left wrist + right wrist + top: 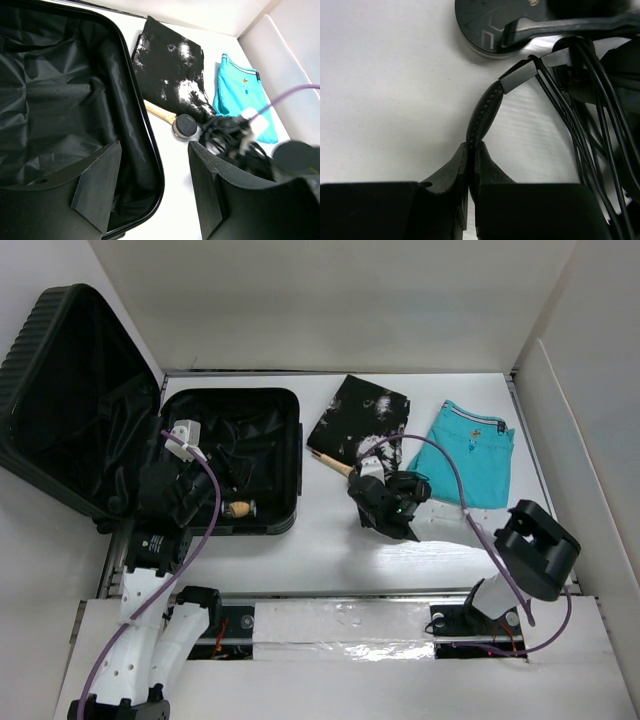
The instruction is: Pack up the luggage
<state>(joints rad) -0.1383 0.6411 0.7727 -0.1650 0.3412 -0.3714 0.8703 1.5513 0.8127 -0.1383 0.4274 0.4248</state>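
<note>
The luggage [262,410], a black ribbed hard-shell suitcase, lies open at the left with its lid [60,390] propped up and its dark lining [55,100] showing. My left gripper [215,485] hovers over the luggage's right side, open and empty [155,150]. My right gripper [385,510] is at the table's middle, shut [472,145] on the stitched black band [485,110] of a pair of headphones [400,495] with tangled black cables [580,115].
A black patterned cloth [360,420] and a teal cloth [465,455] lie folded at the back. A round dark jar [185,125] and a wooden handle [160,112] sit by the patterned cloth. A small brown and white item [240,507] lies in the luggage. White walls enclose the table.
</note>
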